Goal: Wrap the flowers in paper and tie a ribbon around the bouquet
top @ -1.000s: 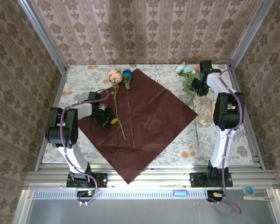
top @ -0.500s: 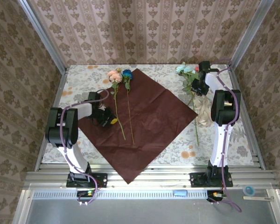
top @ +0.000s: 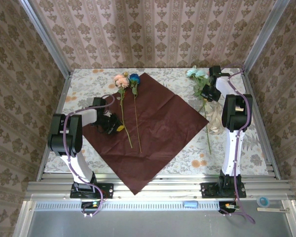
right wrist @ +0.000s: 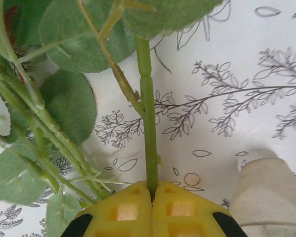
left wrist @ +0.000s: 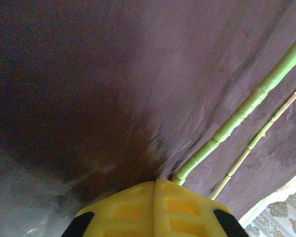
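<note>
The dark red paper lies flat as a diamond in the middle of the table. On it lie two of the flowers, a pink one and a blue one, stems toward the arms. My left gripper is shut, its tips down on the paper right beside a green stem. The pale teal and red flowers lie at the back right. My right gripper is shut on one of their green stems, among leaves. The cream ribbon lies bunched beside them.
The patterned tablecloth covers the table, with walls close at the back and on both sides. A metal rail runs along the near edge. The paper's near corner hangs over that rail. A fold of ribbon lies by my right fingers.
My right gripper has closed on the green stem and the right arm has shifted a little to the left. The left arm, the paper and the flowers on it have not moved.
</note>
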Robot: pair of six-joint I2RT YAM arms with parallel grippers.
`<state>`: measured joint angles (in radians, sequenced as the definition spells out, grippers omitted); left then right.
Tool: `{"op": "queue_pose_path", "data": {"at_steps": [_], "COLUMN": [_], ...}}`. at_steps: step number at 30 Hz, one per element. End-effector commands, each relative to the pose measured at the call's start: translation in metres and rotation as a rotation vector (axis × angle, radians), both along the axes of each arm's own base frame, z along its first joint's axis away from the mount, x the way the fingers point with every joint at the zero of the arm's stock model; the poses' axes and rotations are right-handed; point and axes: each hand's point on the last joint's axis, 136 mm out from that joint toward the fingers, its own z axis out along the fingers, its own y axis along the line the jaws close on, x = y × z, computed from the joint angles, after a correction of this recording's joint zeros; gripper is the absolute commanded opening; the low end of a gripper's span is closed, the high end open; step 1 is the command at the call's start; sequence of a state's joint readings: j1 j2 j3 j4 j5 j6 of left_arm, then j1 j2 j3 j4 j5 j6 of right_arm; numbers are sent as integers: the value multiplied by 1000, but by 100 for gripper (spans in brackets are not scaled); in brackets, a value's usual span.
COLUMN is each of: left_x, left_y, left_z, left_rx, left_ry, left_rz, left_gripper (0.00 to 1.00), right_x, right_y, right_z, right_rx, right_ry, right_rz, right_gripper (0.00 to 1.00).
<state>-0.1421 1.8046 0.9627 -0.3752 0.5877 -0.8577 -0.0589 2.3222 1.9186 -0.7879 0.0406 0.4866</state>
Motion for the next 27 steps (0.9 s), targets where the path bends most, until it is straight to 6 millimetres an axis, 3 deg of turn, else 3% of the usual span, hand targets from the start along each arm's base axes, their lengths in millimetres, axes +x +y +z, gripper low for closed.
{"op": "queue_pose_path", "data": {"at_steps": [1,5,14,20,24,27], "left_x": [-8,-8,-5,-7,-8,-8], "left_y": [8,9,8,7,6,6], "left_z": [-4,-5,-7,-9,-9,-8], "left_rx": [42,43,42,42,41,42], "left_ry": [35,33,31,33,31,30], "left_rz": [-8,-8,-14,-18,-22,-23], "left_gripper": [0,0,0,0,0,0], "right_x": [10,9,-20,-50,-63,-65], "right_y": [-10,-10,-16,-31,-37,-31], "right_z": [75,133,243,297,323,337], "right_rx": [-145,-224,-397,-508,-507,-493], "right_ry": [-140,-249,-458,-579,-663,-703], "right_rz": [30,34,3,-56,-74,-39], "right_gripper": [0,0,0,0,0,0]}}
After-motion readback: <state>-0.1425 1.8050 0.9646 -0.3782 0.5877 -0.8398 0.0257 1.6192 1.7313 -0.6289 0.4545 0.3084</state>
